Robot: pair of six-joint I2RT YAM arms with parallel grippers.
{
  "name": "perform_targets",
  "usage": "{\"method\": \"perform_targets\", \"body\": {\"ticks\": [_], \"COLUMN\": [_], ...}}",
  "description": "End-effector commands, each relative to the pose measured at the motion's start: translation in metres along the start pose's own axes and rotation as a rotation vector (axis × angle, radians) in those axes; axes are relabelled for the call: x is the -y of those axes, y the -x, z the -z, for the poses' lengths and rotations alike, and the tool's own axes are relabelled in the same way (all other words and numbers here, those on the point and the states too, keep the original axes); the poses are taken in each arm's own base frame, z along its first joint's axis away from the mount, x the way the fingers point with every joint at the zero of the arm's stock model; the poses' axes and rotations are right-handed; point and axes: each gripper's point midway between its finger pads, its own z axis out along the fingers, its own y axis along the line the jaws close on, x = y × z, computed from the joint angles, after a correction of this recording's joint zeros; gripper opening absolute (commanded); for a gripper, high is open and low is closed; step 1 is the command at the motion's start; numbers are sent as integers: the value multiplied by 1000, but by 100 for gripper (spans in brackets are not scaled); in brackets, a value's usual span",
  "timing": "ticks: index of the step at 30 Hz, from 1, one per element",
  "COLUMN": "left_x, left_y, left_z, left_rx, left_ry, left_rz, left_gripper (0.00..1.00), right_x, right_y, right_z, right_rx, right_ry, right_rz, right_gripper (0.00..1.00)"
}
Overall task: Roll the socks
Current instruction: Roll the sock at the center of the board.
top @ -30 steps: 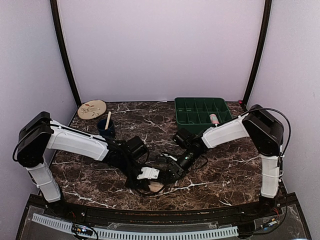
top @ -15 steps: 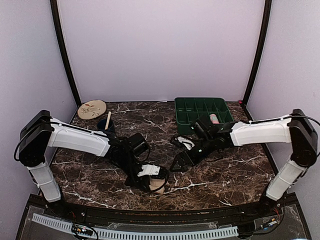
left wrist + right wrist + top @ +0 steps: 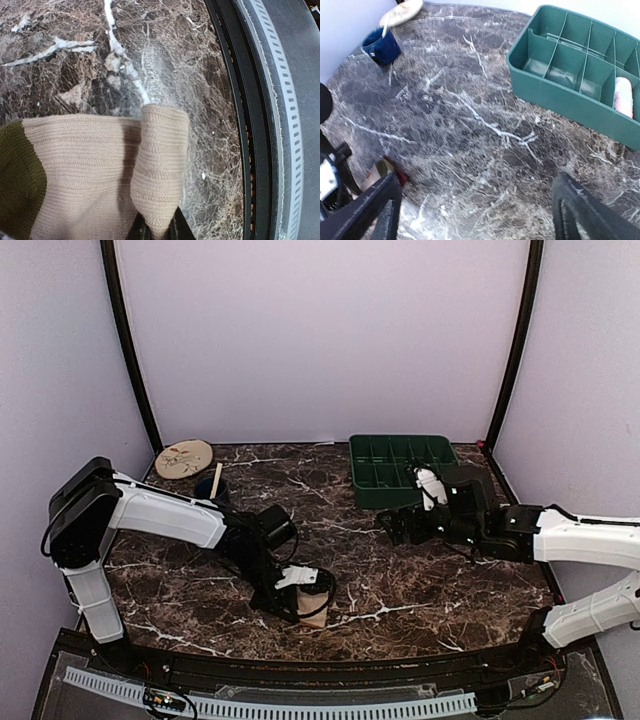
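Well, the left fingers (image 3: 157,231) are closed tight on a fold of the tan sock (image 3: 90,165). That sock lies on the dark stone bench (image 3: 450,580), far from the green tray (image 3: 560,107). It is off to the left of the tray and close to the front edge. One end of the sock is dark green-brown. The rest is soft and ribbed, and part of it is doubled over.

The right fingers (image 3: 477,200) are wide open and hold nothing. They hang over the bench just in front of the green tray.

The pink sock (image 3: 623,96) is a small roll. It lies inside the green tray, in a front slot, right of the middle.

A blue cup (image 3: 380,46) with a flat stick (image 3: 216,480) in it stands well to the left of the tray. A round plate (image 3: 184,457) lies even farther left of the tray than the cup, by the back wall.
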Motion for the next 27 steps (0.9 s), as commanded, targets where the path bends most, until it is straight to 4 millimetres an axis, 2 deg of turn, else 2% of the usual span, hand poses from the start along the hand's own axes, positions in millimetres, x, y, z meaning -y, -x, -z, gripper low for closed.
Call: {"method": "perform_targets", "body": {"ticks": [1, 3, 4, 10, 14, 20, 27], "left_x": [-2, -4, -5, -8, -9, -9, -7], "left_y": [7, 9, 9, 11, 10, 11, 10], "left_z": [7, 9, 9, 6, 1, 0, 2], "left_rx": [28, 36, 38, 35, 26, 20, 28], "left_ry": [-33, -42, -45, -79, -108, -172, -220], "left_rz": [48, 62, 66, 95, 119, 181, 233], "left_gripper": [4, 4, 4, 4, 4, 4, 4], "right_x": [-8, -14, -18, -38, -69, -101, -129], "right_y": [52, 46, 43, -5, -38, -60, -102], "right_z": [11, 5, 4, 2, 9, 23, 29], "right_rx": [215, 156, 140, 6, -51, -63, -140], "right_ry": [48, 54, 55, 34, 83, 137, 223], "right_rz": [17, 98, 143, 373, 486, 602, 729], "right_gripper": [86, 74, 72, 70, 68, 67, 67]}}
